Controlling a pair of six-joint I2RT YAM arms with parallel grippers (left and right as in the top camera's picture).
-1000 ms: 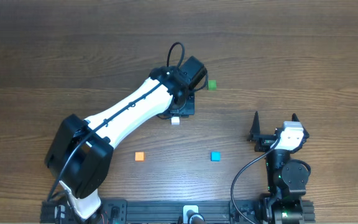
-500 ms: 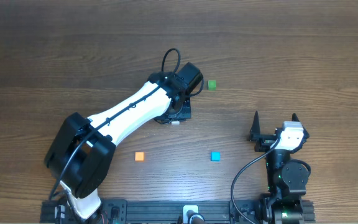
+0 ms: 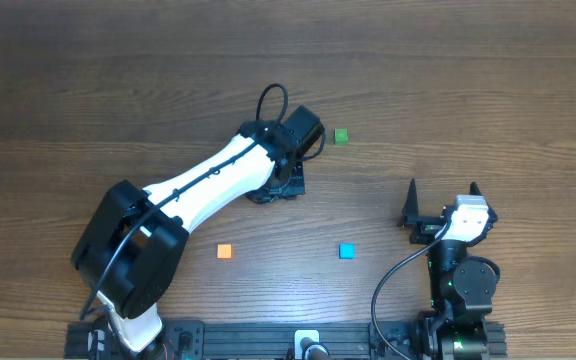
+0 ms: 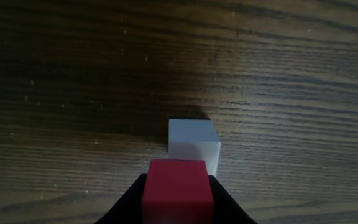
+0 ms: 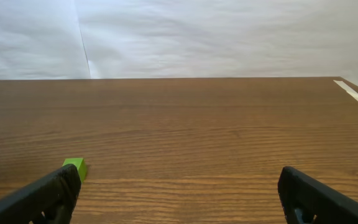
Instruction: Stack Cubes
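Left wrist view has the left fingers closed on a red cube, one finger on each side of it. The red cube is held just short of the white cube, which sits flat on the counter. The red cube overlaps the white cube's near edge and sits slightly off its centre line, so it is not yet squarely above. How much height separates the two is hard to judge.

The step in hand looks like setting the red cube on the white cube. Doing it well probably means carrying the red cube forward until it covers the white cube's top, then taking out the small sideways offset. The edges should stay parallel to the white cube's edges during a slow descent. The fingers should let go only once the red cube rests flat. They should then open just enough and rise straight up, since any drag could push the white cube or tip the pair.

From the top, a green cube lies near the white cube, beyond it and to its right. An orange cube and a blue cube lie well apart from the white cube, toward the arm bases. The right fingers are spread and hold nothing, well apart from the white cube on its right.
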